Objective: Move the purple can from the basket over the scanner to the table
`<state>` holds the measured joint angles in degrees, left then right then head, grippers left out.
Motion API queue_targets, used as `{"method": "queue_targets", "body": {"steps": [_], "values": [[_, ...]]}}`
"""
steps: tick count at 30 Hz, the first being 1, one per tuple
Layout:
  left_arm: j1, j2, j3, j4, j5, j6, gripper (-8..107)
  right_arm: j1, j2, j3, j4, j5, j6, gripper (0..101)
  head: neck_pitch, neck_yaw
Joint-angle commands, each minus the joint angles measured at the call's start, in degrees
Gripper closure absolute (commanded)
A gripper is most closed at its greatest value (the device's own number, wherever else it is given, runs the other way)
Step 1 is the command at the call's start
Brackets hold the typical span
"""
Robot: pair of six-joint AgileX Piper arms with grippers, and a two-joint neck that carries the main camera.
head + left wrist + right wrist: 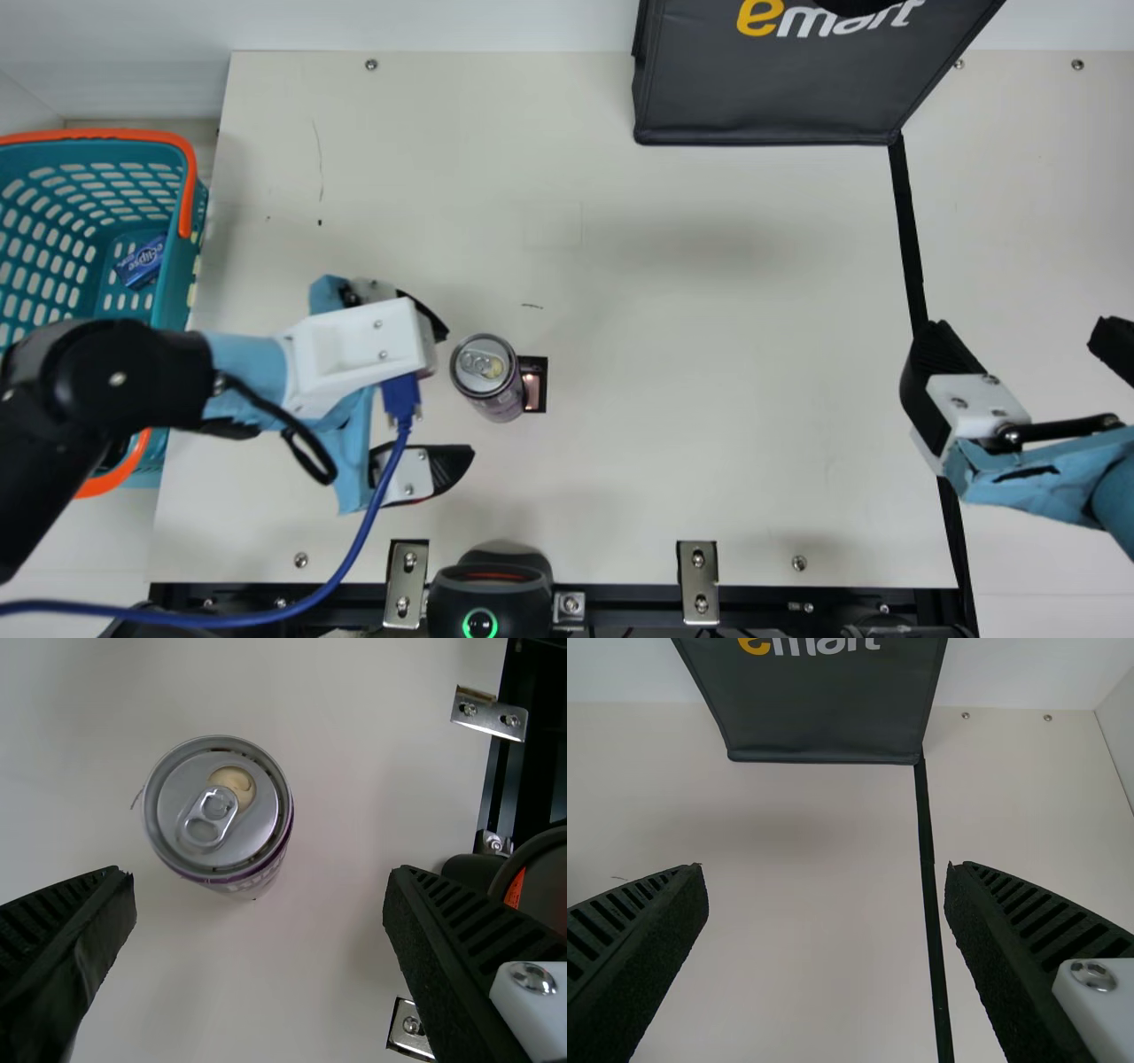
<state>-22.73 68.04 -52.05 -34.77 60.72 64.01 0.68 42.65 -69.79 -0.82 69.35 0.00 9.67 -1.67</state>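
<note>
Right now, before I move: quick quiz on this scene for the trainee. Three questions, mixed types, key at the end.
1. Fill in: in the teal basket lies a small pack coloured ____.

2. Where does the purple can stand?
a) in the basket
b) on the table
c) on top of the scanner by the table's near edge

3. True or false: the left gripper is open, its fingers not touching the can.

Key: 1 blue; 2 b; 3 true.

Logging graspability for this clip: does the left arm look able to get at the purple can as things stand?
Probably yes: the left gripper is open beside the upright purple can on the table, and nothing stands between them.
</note>
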Motion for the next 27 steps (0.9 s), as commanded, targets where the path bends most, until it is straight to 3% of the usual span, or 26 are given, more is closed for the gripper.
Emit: {"method": "queue_targets", "body": {"steps": [1, 13, 27], "values": [[0.5, -3.0, 0.6, 0.6, -0.1, -1.6, 9, 0.0, 0.0, 0.0, 0.0, 0.0, 0.0, 6, -1.7, 0.1], [1.2, -12.1, 4.0, 4.7, -1.8, -13.0, 9, 0.0, 0.0, 0.0, 0.0, 0.0, 0.0, 6, -1.7, 0.1], [0.1, -12.2, 3.7, 5.4, -2.1, -14.5, 9, 0.0, 0.0, 0.0, 0.0, 0.0, 0.0, 6, -1.7, 0.1]]}}
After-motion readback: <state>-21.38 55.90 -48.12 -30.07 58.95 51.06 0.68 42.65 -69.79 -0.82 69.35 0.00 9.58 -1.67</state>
